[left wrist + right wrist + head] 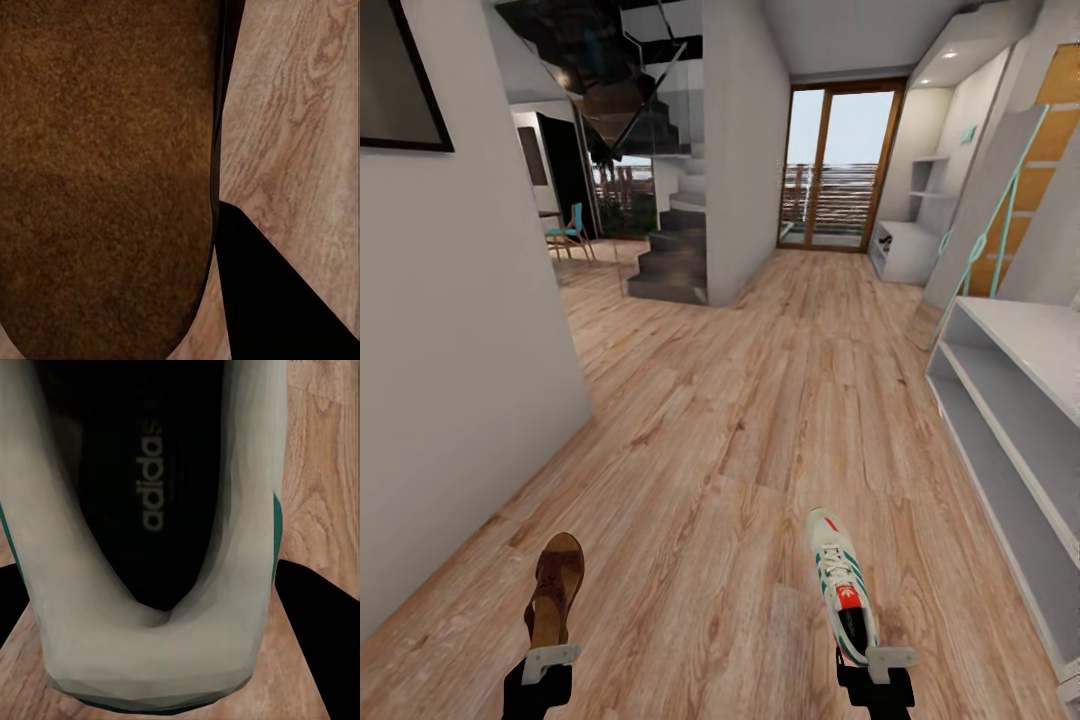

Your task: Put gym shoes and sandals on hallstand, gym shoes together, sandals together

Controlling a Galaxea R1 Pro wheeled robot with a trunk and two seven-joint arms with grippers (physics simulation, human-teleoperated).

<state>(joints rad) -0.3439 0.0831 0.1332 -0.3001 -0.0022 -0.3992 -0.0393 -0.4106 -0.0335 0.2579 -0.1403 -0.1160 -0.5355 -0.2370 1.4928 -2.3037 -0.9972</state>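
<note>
A brown sandal (pixel 555 590) is gripped at its heel by the left gripper (pixel 550 660), and a white gym shoe (pixel 842 585) with green stripes is gripped at its heel by the right gripper (pixel 880 662); both claws are clenched on their loads, and both shoes are carried toes forward above the wooden floor (pixel 740 430). In the left wrist view the tan insole of the sandal (pixel 105 172) is seen from very near, with floor planks (pixel 300 135) beside it. In the right wrist view the dark inside of the gym shoe (pixel 150 487) and its pale heel rim are seen the same way. The shoe rack (pixel 1010 420), a low pale-grey unit with two open shelves, is seen at the right, just beside the gym shoe's side of the robot. The second sandal and second gym shoe are not made out on the floor here.

The step in hand is judged to be the carrying of this pair of loads to the rack. It would be done well if the base were turned to the right until the shelves were faced squarely, and if both grips were kept firm during the turn. Each shoe should be lowered flat on a shelf, well inside its front edge, with room left beside it for its partner. The upper shelf edge should be cleared by the toes as they are brought in.
</note>
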